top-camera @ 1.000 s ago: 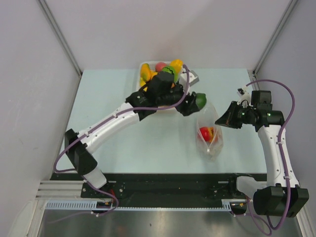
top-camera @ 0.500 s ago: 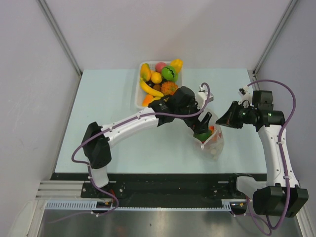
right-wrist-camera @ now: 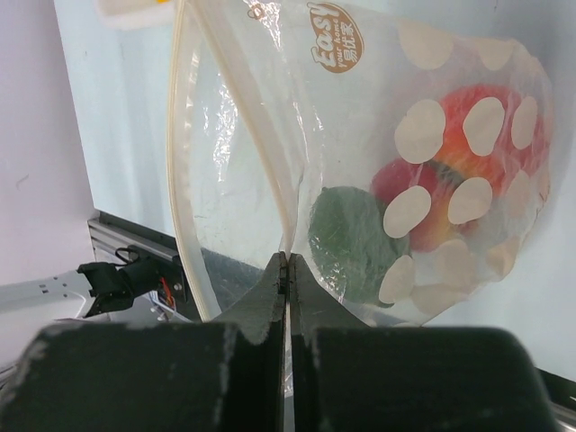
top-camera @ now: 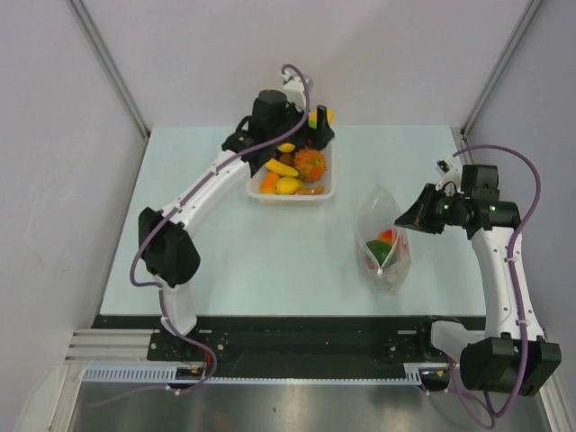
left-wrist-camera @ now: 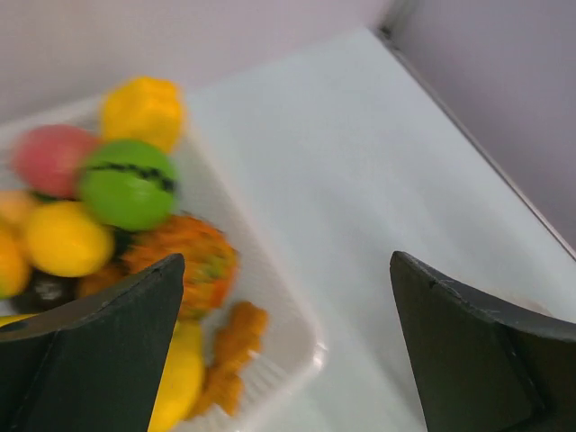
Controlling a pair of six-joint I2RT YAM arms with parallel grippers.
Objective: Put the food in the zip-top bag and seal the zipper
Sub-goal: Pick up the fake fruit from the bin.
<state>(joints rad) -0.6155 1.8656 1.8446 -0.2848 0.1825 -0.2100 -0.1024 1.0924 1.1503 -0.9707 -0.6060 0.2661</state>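
The zip-top bag (top-camera: pixel 376 216) stands open on the table, right of centre, with a green food piece (top-camera: pixel 380 253) and a red one (top-camera: pixel 386 237) inside. My right gripper (top-camera: pixel 402 219) is shut on the bag's mouth edge. In the right wrist view my right gripper (right-wrist-camera: pixel 286 261) pinches the plastic beside the pale zipper (right-wrist-camera: pixel 180 180), with the green piece (right-wrist-camera: pixel 349 241) and red piece (right-wrist-camera: pixel 454 171) behind it. My left gripper (top-camera: pixel 304 137) hovers open and empty over the white basket (top-camera: pixel 329 185). In the left wrist view my left gripper (left-wrist-camera: pixel 288 351) is above the basket's right edge, near green (left-wrist-camera: pixel 126 184), yellow (left-wrist-camera: pixel 144 108) and orange (left-wrist-camera: pixel 180 261) food.
The white basket (left-wrist-camera: pixel 297 342) at the back centre holds several more toy fruits. Grey walls enclose the table on the left, back and right. The black rail (top-camera: pixel 306 337) runs along the near edge.
My left gripper has moved from the bag's mouth back up to the basket. The green piece it carried now lies in the bag. The right gripper has kept its hold.
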